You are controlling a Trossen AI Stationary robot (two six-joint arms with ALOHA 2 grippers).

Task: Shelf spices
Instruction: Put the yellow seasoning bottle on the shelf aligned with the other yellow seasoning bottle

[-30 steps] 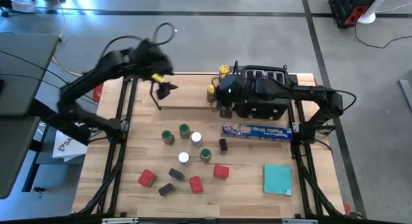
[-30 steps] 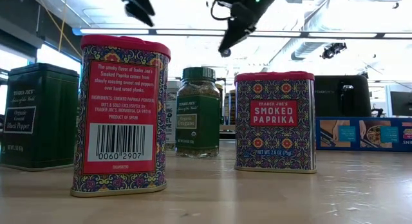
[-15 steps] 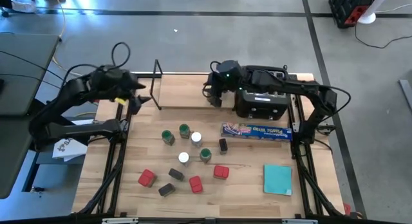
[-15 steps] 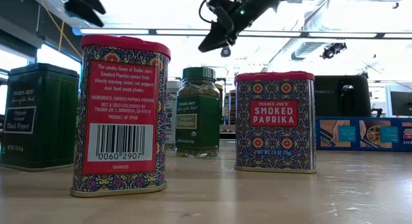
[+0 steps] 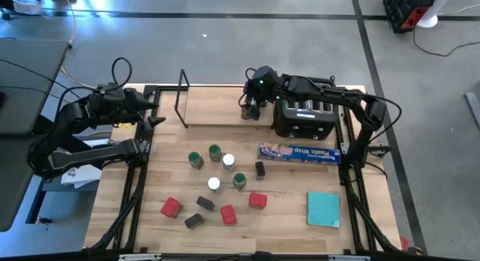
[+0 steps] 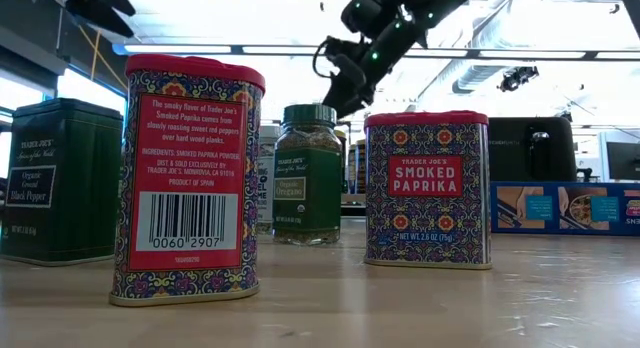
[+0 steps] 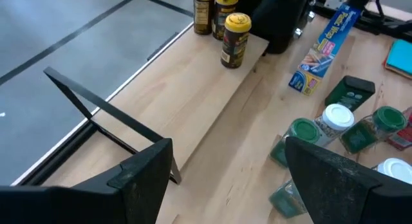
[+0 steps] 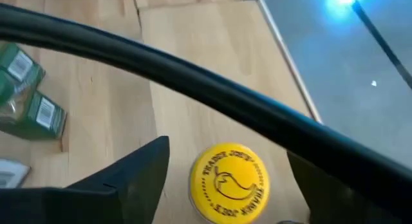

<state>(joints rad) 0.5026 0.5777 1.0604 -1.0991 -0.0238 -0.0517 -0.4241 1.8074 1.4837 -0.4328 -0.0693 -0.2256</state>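
Currently the right gripper (image 5: 250, 109) sits over the far end of the shelf (image 5: 217, 107), next to the black toaster (image 5: 304, 118). Its own wrist view looks down on a yellow-lidded jar (image 8: 228, 183) standing between the two dark fingers (image 8: 129, 172); the fingers are spread either side of the lid and do not appear to touch it, though the jar body is hidden below the lid, so contact lower down cannot be ruled out. A black cable (image 8: 193, 89) crosses that view above the jar.

From the left wrist view, three yellow-lidded jars (image 7: 234, 40) stand on the shelf plank at the toaster end, the rest of the plank bare wood, with a black wire upright (image 7: 103, 118) at the near end.

The left gripper (image 5: 150, 111) is over the table's left back part, beside the frame rail, its fingers (image 7: 145, 179) parted and holding nothing.

Remaining spices stand loose mid-table: green-lidded jars (image 5: 196, 159), white-lidded jars (image 5: 228, 162), red tins (image 5: 171, 208) and dark tins (image 5: 193, 220). The low view shows a smoked paprika tin (image 6: 427, 188), an oregano jar (image 6: 308, 174) and a black pepper tin (image 6: 58, 178) upright. The blue plastic-wrap box (image 5: 298, 152) lies in front of the toaster; a teal square (image 5: 324, 208) lies near the right front.
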